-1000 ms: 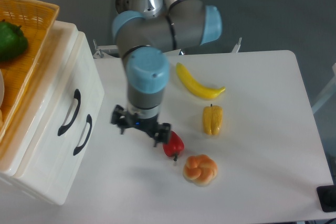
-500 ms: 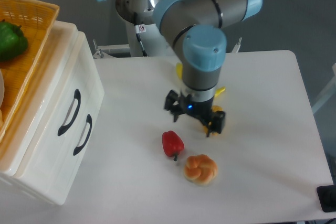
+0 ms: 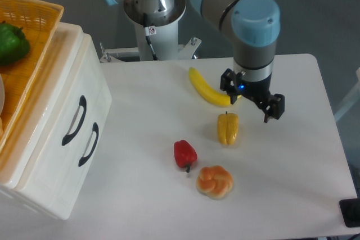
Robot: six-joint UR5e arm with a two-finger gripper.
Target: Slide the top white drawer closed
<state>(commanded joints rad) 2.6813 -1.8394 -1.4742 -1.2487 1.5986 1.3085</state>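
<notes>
1. We're seeing the top white drawer (image 3: 67,117) sitting flush in its cabinet at the surface's left edge.
2. Gripper (image 3: 251,98) is hanging released, fingers spread, gripping nothing, over the banana's (image 3: 208,88) tip, toward the far edge.

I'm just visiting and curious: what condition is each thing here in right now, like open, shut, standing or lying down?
top white drawer: shut, front flush with the cabinet.
lower drawer: shut.
gripper: empty, hovering near the banana's tip; open.
banana: lying flat on the table.
yellow pepper: lying on the table.
red pepper: lying on its side.
bread roll: resting flat.
basket: on the cabinet, holding a green pepper.
</notes>
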